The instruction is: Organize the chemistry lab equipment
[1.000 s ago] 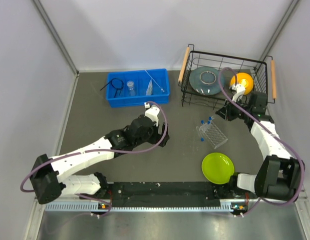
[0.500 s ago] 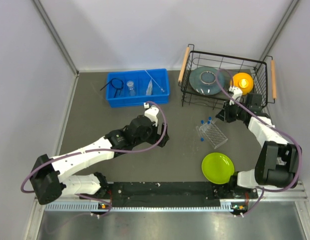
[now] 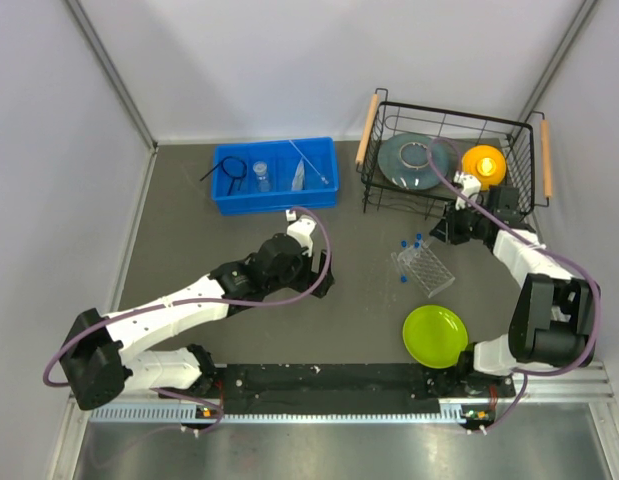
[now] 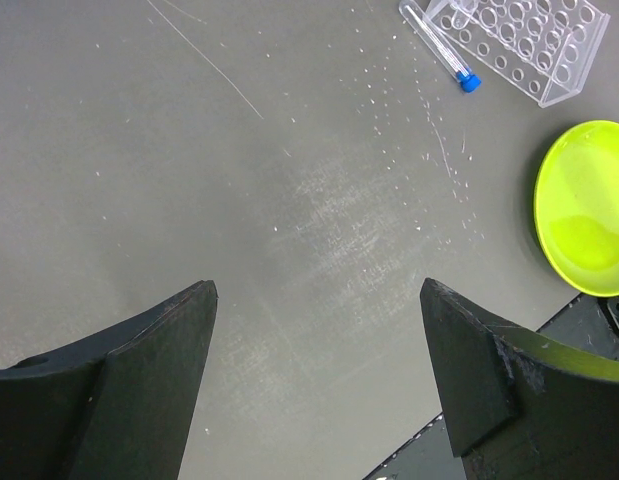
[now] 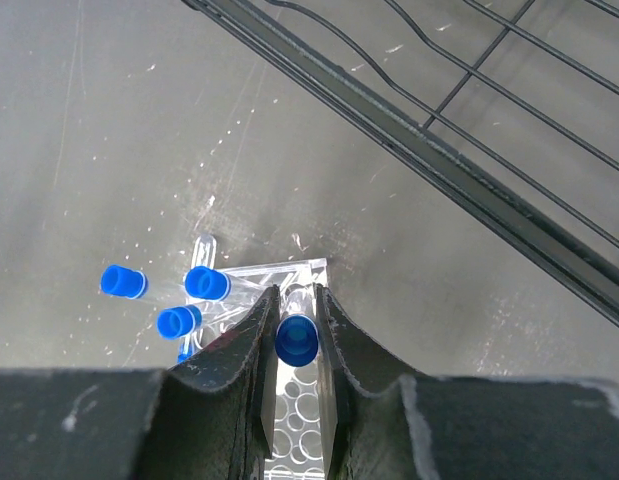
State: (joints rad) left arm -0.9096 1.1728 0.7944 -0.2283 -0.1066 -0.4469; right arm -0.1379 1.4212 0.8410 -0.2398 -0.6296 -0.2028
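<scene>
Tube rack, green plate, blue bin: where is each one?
Tube rack point(image 3: 434, 272), top view, bare perforated top.
Green plate point(image 3: 435, 335), top view, bare centre.
Blue bin point(image 3: 274, 204), top view, near wall.

No text, label, brand, number or sign is showing legibly on any object or surface in the overhead and two wrist views.

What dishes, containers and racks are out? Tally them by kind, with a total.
Dishes: 3 (lime-green plate, orange bowl, grey dish)
Containers: 2 (blue bin, wire basket)
Racks: 1 (clear tube rack)
Total: 6
</scene>
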